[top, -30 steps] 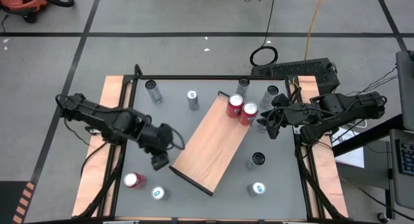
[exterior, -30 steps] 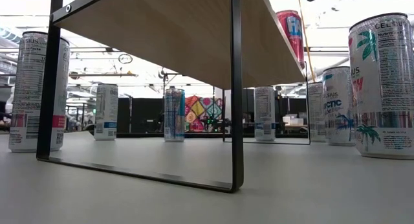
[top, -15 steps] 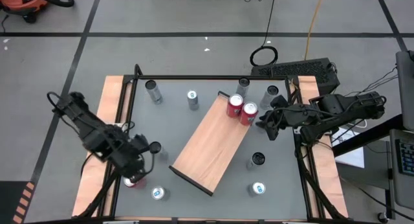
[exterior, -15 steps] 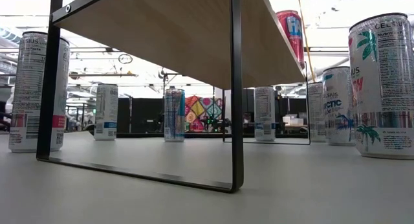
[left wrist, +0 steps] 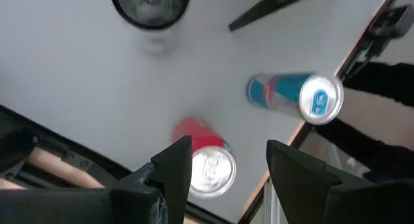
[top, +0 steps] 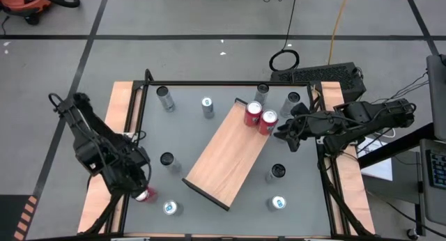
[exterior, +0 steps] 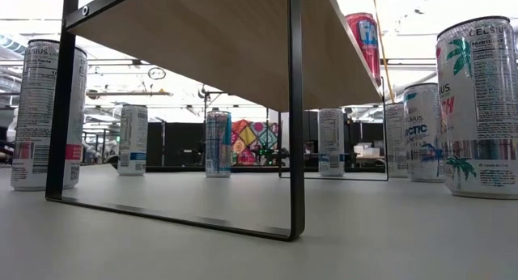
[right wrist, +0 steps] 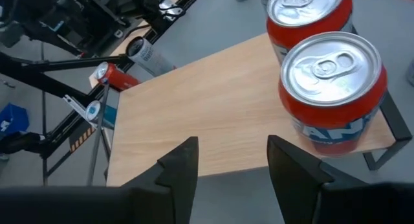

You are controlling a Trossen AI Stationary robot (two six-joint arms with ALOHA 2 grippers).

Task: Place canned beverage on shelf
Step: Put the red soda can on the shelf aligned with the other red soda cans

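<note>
The shelf (top: 226, 154) is a light-brown wooden board lying slantwise mid-table on thin black frames (exterior: 295, 110). Two red cans (top: 253, 113) (top: 267, 121) stand on its far end, large in the right wrist view (right wrist: 330, 94). Another red can (top: 145, 194) stands upright on the table near the near left corner. My left gripper (top: 136, 187) hangs open above it, pointing down; the can's silver top (left wrist: 210, 172) shows below and between the fingers (left wrist: 226, 156). My right gripper (top: 283, 133) waits open beside the shelf's far end (right wrist: 229, 153), clear of the cans.
Several more cans stand around the shelf: a dark-topped one (top: 166, 159) near my left gripper, a blue one (top: 171, 207) at the near edge, others along the far edge (top: 207, 105) and near right (top: 279, 203). A black frame (top: 139, 129) borders the table.
My left gripper has swung from beside the shelf's near end toward the table's left edge and a little nearer, turning as it went, and now hangs over the red can. The dark-topped can that the arm covered has come into view. My right arm has kept its place.
</note>
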